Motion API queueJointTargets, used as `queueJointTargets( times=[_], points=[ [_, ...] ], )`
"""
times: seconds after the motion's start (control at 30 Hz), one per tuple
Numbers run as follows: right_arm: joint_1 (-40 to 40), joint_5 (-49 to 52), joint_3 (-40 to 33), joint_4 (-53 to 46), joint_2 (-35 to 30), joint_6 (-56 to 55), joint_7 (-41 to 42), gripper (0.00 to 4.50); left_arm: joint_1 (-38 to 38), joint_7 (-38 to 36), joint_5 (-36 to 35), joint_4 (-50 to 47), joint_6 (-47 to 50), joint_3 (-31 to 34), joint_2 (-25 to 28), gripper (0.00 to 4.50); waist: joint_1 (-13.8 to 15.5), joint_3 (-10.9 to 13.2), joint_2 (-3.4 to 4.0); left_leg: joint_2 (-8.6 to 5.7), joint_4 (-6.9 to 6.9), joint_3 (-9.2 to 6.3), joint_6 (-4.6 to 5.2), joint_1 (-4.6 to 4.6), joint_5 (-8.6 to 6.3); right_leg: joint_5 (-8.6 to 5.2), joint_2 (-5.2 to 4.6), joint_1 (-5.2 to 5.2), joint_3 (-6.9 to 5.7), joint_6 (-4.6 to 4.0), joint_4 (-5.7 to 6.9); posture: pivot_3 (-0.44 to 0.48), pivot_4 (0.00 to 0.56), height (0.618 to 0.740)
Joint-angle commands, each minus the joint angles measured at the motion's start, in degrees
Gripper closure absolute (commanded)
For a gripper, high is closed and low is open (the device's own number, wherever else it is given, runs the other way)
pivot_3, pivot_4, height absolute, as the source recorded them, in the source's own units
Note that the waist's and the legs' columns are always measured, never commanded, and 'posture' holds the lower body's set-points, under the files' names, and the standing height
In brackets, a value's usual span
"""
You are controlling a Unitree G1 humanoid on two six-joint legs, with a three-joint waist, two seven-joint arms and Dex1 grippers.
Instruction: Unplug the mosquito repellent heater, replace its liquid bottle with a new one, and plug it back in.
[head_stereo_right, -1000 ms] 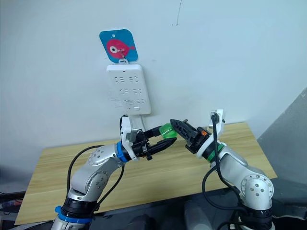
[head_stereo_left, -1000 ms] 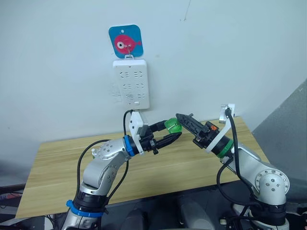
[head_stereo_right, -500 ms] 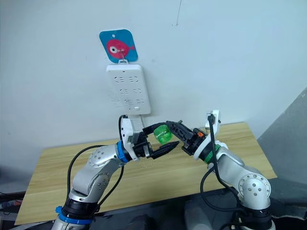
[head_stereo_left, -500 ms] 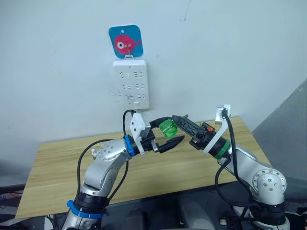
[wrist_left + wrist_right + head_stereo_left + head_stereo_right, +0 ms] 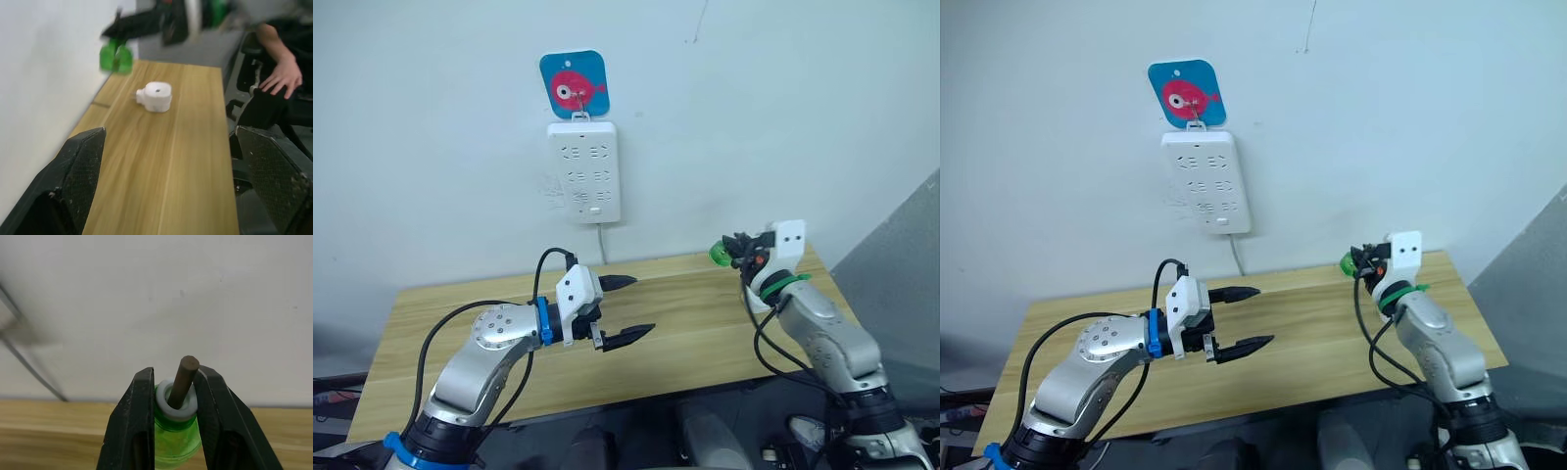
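The wooden table (image 5: pixel 460 323) stands against the white wall, and on that wall above its back edge hangs the white power strip (image 5: pixel 584 171) under a blue fish hook plate (image 5: pixel 574 85). Over the table's middle, the left gripper (image 5: pixel 625 308) hovers empty with its two black fingers spread wide apart. Above the table's right back corner, the right gripper (image 5: pixel 174 404) is clenched on the neck of the green liquid bottle (image 5: pixel 177 435), wick (image 5: pixel 183 382) sticking out between the fingers. The mosquito repellent heater (image 5: pixel 155 96) lies unplugged on the table, near the wall edge, below the held bottle.
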Motion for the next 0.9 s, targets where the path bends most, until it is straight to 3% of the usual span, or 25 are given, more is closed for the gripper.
queueJointTargets(
  times=[0.03, 0.17, 0.3, 0.73, 0.9],
  points=[
    [-2.54, -8.90, 1.39, 8.53, 2.38, -10.62, 2.59, 3.74, 0.37, 1.78, -1.09, -4.19, 2.02, 1.00, 0.26, 0.00, 0.07, 0.13, -0.02, 0.00, 0.00, -0.01, 0.00, 0.00, 0.00, 0.03, -0.03, 0.00, -0.01, -0.04, 0.00, -0.115, 0.186, 0.740],
    [-5.37, -12.32, -0.24, 22.49, 7.05, -18.32, 4.54, 3.74, 2.51, 4.17, 0.52, -7.23, 3.59, 2.10, 1.72, 0.00, 0.04, 0.88, -0.19, 0.04, 0.00, 0.00, 0.00, 0.11, 0.00, 0.06, -0.07, 0.05, 0.01, -0.09, 0.06, -0.091, 0.205, 0.740],
    [-6.83, -13.16, -2.09, 29.28, 9.22, -21.32, 7.14, 3.74, 4.35, 6.89, 3.05, -7.87, 3.61, 2.49, 2.77, 0.00, 0.62, 1.47, -0.04, 0.05, -0.01, -0.10, 0.00, 0.08, 0.00, 0.11, -0.10, 0.02, -0.06, -0.18, 0.10, -0.073, 0.216, 0.740],
    [-7.79, -19.95, -3.72, 36.54, 10.11, -26.07, 8.62, 3.74, 5.82, 8.94, 6.97, -8.40, 5.26, 0.09, 3.63, 0.00, 2.08, 1.98, 0.03, -0.02, -0.03, -0.11, 0.00, 0.07, 0.00, 0.11, -0.26, 0.01, -0.13, -0.19, 0.09, -0.063, 0.218, 0.740],
    [-5.44, -19.02, -5.13, 31.16, 10.49, -24.47, 8.84, 2.05, 7.32, 10.22, 8.07, -6.45, 3.66, 0.13, 1.99, 0.00, 2.12, 2.24, 0.05, -0.02, -0.03, -0.11, 0.00, 0.07, 0.00, 0.11, -0.26, 0.01, -0.12, -0.19, 0.08, -0.071, 0.221, 0.740]
  ],
)
